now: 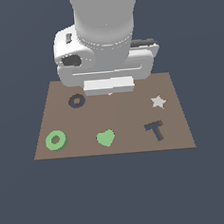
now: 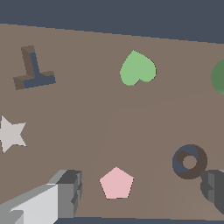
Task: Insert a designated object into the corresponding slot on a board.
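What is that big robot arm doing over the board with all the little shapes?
It is playing a shape-sorting game. The green ring has to go into the dark ring-shaped slot on the brown board. Right now the gripper is open and holds nothing. It hangs above the pink pentagon, close to the slot. The ring lies by itself near the board's corner, beside the green heart. A white star and a T-shaped hole are on the board too. So the ring is not yet picked up.

Pink pentagon (image 1: 110, 93) mostly hidden behind arm; green ring (image 2: 218, 77) cropped.
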You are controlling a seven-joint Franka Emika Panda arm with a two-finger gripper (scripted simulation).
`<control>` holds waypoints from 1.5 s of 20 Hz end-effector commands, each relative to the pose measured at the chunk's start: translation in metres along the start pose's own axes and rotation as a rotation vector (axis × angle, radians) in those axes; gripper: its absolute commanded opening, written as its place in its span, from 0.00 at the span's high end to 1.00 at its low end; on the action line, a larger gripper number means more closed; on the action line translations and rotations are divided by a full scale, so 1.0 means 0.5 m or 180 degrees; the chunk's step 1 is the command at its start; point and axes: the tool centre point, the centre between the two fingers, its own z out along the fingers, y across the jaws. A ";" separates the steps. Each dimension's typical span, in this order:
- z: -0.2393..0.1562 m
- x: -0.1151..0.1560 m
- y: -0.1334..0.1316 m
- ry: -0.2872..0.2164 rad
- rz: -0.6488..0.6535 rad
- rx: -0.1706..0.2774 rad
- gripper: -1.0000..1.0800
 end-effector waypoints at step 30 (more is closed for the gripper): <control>0.112 0.102 0.236 0.0135 -0.1013 0.0043 0.04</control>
